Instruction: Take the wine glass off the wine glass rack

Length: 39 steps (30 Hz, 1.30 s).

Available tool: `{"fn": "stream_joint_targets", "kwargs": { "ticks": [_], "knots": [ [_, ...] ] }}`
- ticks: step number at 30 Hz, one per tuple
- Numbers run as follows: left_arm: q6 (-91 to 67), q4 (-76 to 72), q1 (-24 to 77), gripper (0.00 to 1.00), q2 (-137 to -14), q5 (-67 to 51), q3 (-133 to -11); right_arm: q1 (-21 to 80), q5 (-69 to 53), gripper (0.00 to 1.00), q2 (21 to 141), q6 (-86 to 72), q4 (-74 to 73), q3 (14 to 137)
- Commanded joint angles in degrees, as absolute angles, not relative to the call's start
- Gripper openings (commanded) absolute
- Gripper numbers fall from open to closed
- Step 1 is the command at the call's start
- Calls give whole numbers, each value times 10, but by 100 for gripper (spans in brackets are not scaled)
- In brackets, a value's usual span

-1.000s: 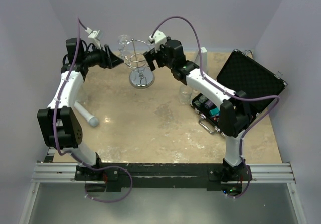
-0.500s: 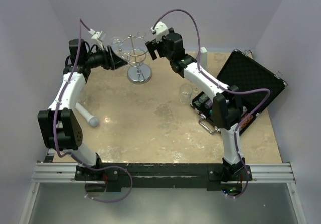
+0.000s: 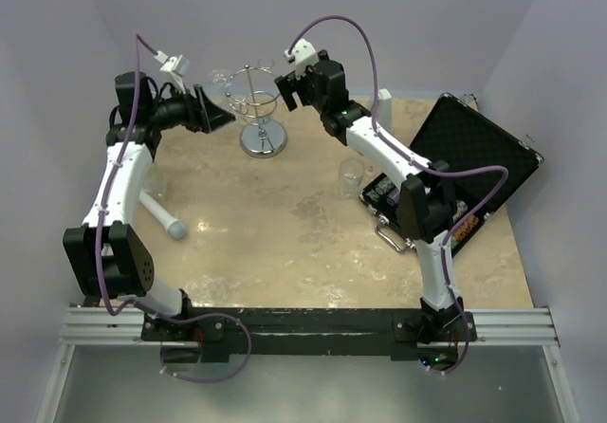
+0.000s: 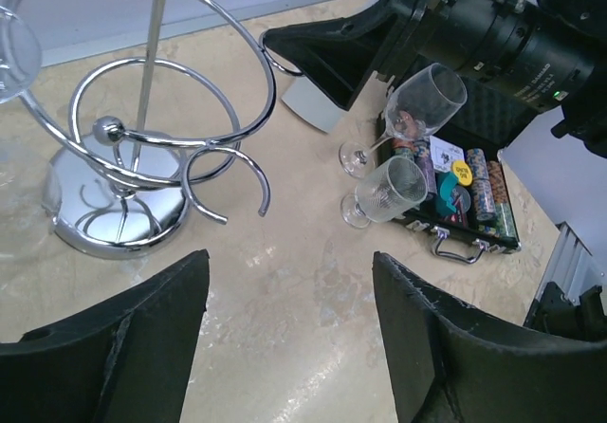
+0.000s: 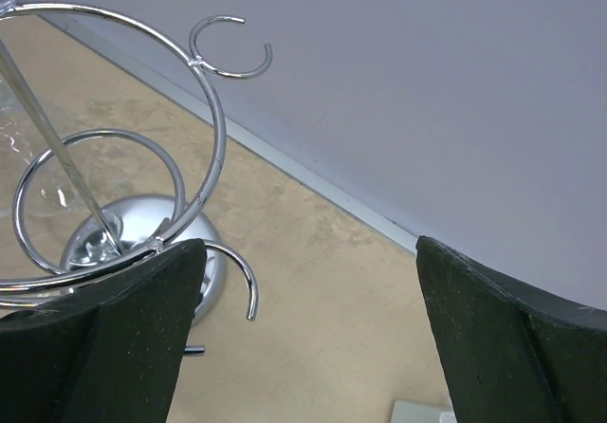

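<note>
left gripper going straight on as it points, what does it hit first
Probably the wine glass rack: its curled arm lies just ahead of the left gripper, slightly off centre, though depth is unclear.

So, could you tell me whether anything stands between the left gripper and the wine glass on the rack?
Nothing visible does. The wine glass hangs from the left side of the wine glass rack, and the open left gripper sits close by with only air between them; only the rack's wire holds it.

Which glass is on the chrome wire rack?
The clear wine glass at the chrome wire rack's left side; the tall stemmed glass and short patterned glass stand by the black case.
</note>
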<state>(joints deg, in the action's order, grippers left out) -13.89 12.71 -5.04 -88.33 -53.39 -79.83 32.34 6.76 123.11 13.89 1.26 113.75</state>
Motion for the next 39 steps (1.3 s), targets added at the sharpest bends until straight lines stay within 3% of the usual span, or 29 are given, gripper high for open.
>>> {"fn": "stream_joint_targets", "kwargs": {
  "ticks": [1,8,13,20,27,31,39],
  "knots": [
    [-128,161,-103,74,-841,-550,-840,323,62,99,1204,149,11,1139],
    [-64,95,-199,77,-822,-570,-817,319,39,98,1154,123,1,1121],
    [29,-53,-199,79,-804,-530,-735,320,24,99,1115,107,1,1103],
    [57,-220,-186,75,-883,-538,-711,311,-19,99,1057,94,-47,1093],
    [142,-207,-139,70,-989,-577,-774,269,-104,99,1008,65,-102,1112],
    [148,-220,-127,70,-1044,-575,-802,248,-61,99,1017,79,-169,1153],
    [126,-275,-114,64,-1121,-567,-836,229,-31,98,965,99,-159,1066]
  ]
}}
